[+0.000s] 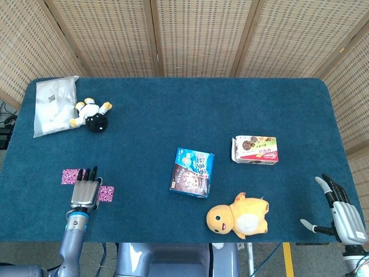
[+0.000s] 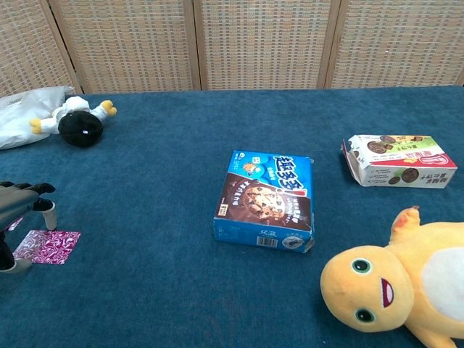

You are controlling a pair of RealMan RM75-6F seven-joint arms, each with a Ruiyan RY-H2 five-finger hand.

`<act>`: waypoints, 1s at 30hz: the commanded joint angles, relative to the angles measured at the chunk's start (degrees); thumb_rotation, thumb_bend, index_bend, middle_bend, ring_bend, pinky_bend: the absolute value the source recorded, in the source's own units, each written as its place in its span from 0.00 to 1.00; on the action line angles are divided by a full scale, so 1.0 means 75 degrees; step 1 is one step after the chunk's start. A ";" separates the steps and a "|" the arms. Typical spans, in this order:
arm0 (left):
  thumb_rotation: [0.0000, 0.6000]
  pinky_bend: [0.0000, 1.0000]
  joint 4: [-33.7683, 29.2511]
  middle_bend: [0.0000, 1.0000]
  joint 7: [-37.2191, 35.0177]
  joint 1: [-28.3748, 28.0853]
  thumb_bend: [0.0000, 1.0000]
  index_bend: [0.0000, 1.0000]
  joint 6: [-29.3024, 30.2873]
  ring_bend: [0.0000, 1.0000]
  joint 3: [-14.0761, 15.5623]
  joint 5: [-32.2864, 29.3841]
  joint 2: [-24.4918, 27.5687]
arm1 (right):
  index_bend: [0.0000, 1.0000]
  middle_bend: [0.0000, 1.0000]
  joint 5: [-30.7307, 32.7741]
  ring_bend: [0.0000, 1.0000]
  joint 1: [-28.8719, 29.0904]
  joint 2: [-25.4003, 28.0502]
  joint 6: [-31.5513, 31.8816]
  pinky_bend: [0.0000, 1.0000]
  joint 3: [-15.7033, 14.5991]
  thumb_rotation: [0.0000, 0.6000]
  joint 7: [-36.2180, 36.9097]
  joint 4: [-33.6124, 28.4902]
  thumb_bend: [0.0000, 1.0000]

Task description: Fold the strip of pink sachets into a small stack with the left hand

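The strip of pink sachets (image 1: 71, 175) lies flat near the table's front left corner, its near end (image 2: 48, 246) showing in the chest view. My left hand (image 1: 85, 192) rests on the strip's middle with fingers spread and pointing away, hiding that part; it holds nothing. At the chest view's left edge the left hand (image 2: 18, 210) is partly cut off. Off the front right corner of the table, my right hand (image 1: 340, 212) stays open, fingers apart and holding nothing.
A blue cookie box (image 1: 192, 172) lies mid-table. A yellow plush (image 1: 239, 215) sits in front of it and a white snack box (image 1: 255, 149) to its right. At the back left are a black-and-white plush (image 1: 93, 113) and a white bag (image 1: 53, 104).
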 commanded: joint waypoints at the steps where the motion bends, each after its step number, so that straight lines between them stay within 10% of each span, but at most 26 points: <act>1: 1.00 0.00 0.0005 0.00 0.0001 -0.0004 0.30 0.32 0.0010 0.00 0.0009 0.0012 -0.0022 | 0.04 0.00 -0.0005 0.00 0.0000 -0.0002 0.0001 0.00 -0.0001 1.00 -0.0002 0.0003 0.11; 30: 1.00 0.00 0.0177 0.00 0.0053 -0.0065 0.31 0.33 -0.0014 0.00 -0.0003 -0.0185 -0.0121 | 0.04 0.00 -0.0004 0.00 0.0004 0.0015 -0.0014 0.00 -0.0009 1.00 0.0005 -0.0016 0.11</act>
